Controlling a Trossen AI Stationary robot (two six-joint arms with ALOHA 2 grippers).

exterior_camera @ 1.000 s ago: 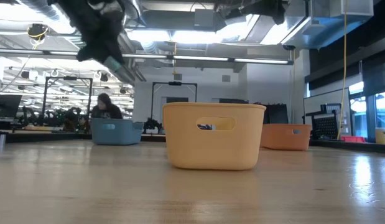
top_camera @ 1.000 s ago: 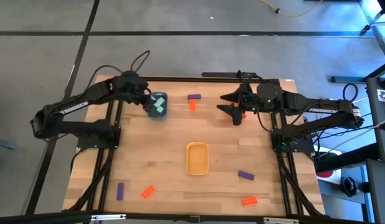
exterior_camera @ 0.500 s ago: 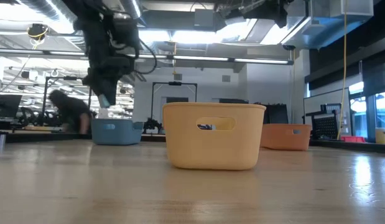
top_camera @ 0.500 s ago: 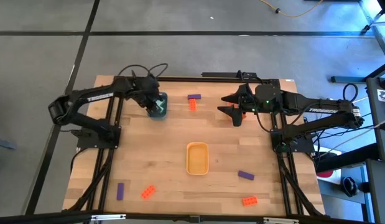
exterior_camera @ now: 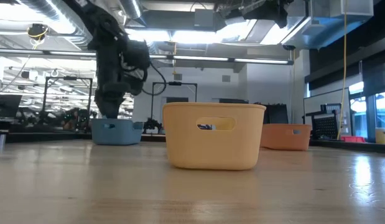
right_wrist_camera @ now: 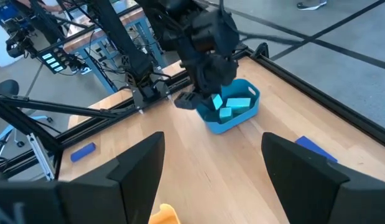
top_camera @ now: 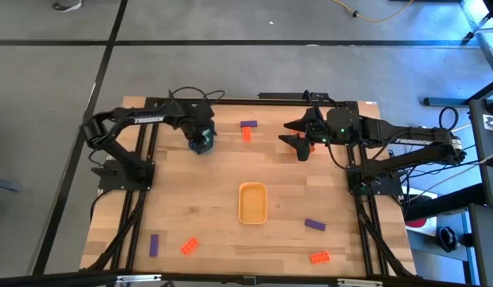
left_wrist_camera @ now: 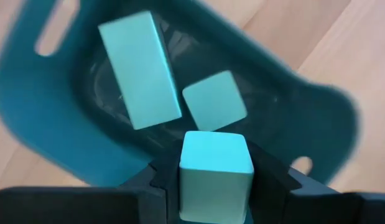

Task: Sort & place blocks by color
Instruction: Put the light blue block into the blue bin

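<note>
- Left gripper (left_wrist_camera: 215,190) hangs directly over the blue oblong plastic tray (left_wrist_camera: 49,118) near the table's far left corner; its dark fingers (left_wrist_camera: 270,177) are partly closed, clamped on either side of a mint-green smooth toy brick (left_wrist_camera: 215,174) held above the tray's rim.
- Two more mint-green bricks lie inside that blue tray: a long one (left_wrist_camera: 139,68) and a shorter one (left_wrist_camera: 214,99) just beside it, apart from the held brick.
- Right gripper (top_camera: 296,134) hovers above the far right part of the wooden table (top_camera: 198,207), jaws spread wide, nothing between them.
- Yellow oblong plastic tray (top_camera: 252,202) stands at the table's middle; in the low view it fills the foreground, with an orange tray (exterior_camera: 285,137) behind it to one side.
- Far edge, between the two grippers: one small purple brick (top_camera: 248,124) with an orange-red brick (top_camera: 246,135) touching or just beside it.
- Near left corner: a purple brick (top_camera: 154,244) and an orange-red brick (top_camera: 189,245), near each other but apart.
- Near right: a purple brick (top_camera: 314,225) well to the right of the yellow tray, and an orange-red brick (top_camera: 318,257) closer to the near edge.
</note>
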